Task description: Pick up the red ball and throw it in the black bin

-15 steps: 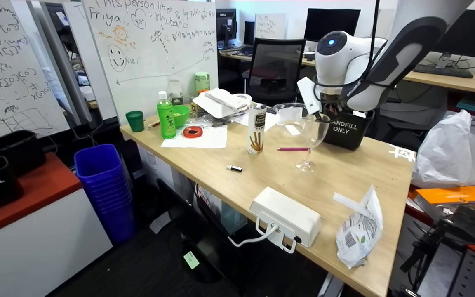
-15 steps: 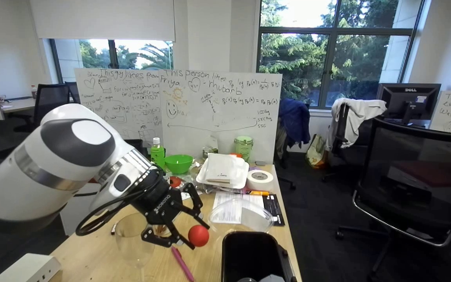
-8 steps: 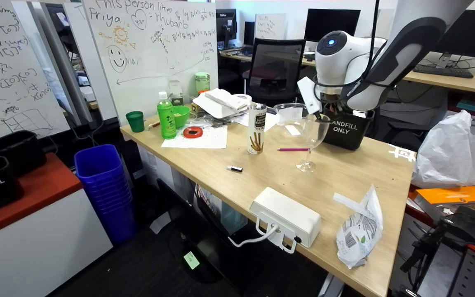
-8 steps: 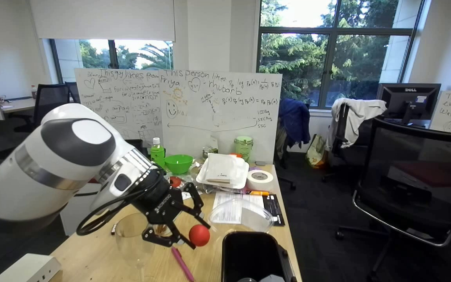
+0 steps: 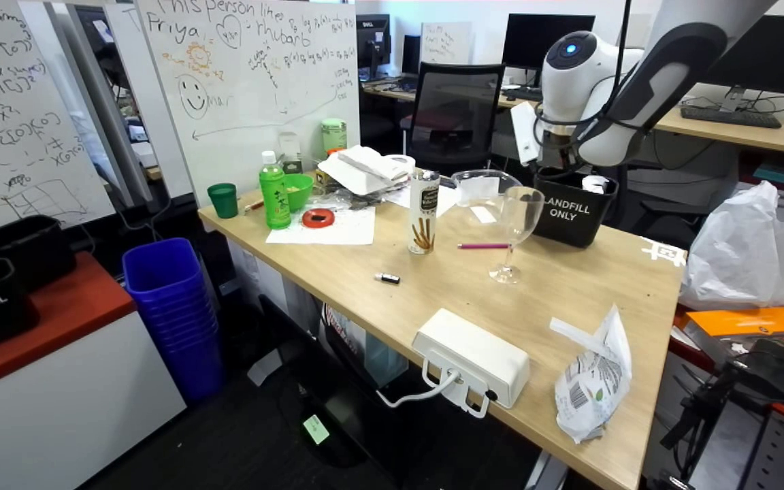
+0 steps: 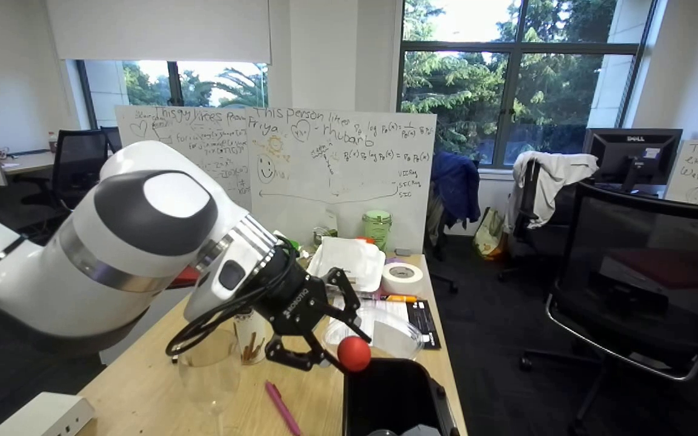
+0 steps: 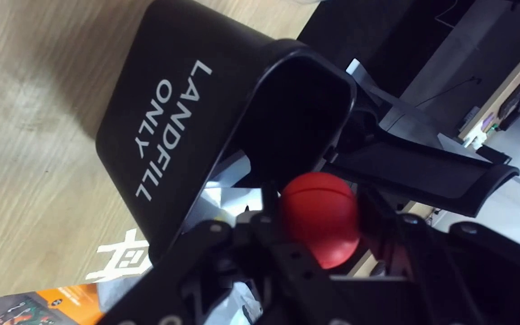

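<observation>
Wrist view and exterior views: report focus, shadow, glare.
In the wrist view, the end effector looks dark and soft, lettering on the black bin is legible; a shadow and pale glare mark the table beside it; in an exterior view, the sky washes out white.

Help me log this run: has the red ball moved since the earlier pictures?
Yes: in an exterior view the red ball has moved right, toward the black bin, which stayed put.

The small red ball (image 6: 354,353) is pinched in mid-air near the rim of the black bin (image 5: 574,210); whether over its opening, I cannot tell. Open-topped, lettered LANDFILL ONLY in white, the bin stands upright by the desk's (image 5: 589,289) far edge, toward the right-hand corner, in an exterior view.
</observation>
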{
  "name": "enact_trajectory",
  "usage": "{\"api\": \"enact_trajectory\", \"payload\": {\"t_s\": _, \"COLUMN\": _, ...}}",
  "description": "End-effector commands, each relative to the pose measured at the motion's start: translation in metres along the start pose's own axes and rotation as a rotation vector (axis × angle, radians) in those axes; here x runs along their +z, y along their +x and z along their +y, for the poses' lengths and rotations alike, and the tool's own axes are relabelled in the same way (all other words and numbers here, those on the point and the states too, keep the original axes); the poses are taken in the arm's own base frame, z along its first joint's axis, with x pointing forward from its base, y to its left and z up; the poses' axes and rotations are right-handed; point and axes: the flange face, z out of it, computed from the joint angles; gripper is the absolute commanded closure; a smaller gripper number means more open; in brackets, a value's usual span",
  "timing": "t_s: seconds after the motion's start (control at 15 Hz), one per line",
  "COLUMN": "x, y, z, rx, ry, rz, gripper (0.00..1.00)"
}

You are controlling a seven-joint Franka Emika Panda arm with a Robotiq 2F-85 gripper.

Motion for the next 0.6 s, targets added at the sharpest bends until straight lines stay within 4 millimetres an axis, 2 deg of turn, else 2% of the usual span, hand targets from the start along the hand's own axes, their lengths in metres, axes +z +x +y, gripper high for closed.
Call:
{"api": "enact_trajectory", "payload": {"t_s": 0.0, "x": 0.023, "y": 0.005, "z": -0.010, "rx": 0.070, "ry": -0.002, "rz": 0.007, "gripper": 0.80}}
{"api": "enact_trajectory", "payload": {"t_s": 0.33, "x": 0.057, "y": 0.013, "z": -0.015, "rx": 0.152, "ry": -0.048, "rz": 0.034, "gripper": 0.80}}
{"api": "enact_trajectory", "payload": {"t_s": 0.4, "x": 0.061, "y": 0.013, "z": -0.015, "rx": 0.161, "ry": -0.054, "rz": 0.035, "gripper": 0.30}}
{"api": "enact_trajectory", "payload": {"t_s": 0.53, "x": 0.068, "y": 0.012, "z": -0.017, "rx": 0.186, "ry": -0.065, "rz": 0.042, "gripper": 0.23}}
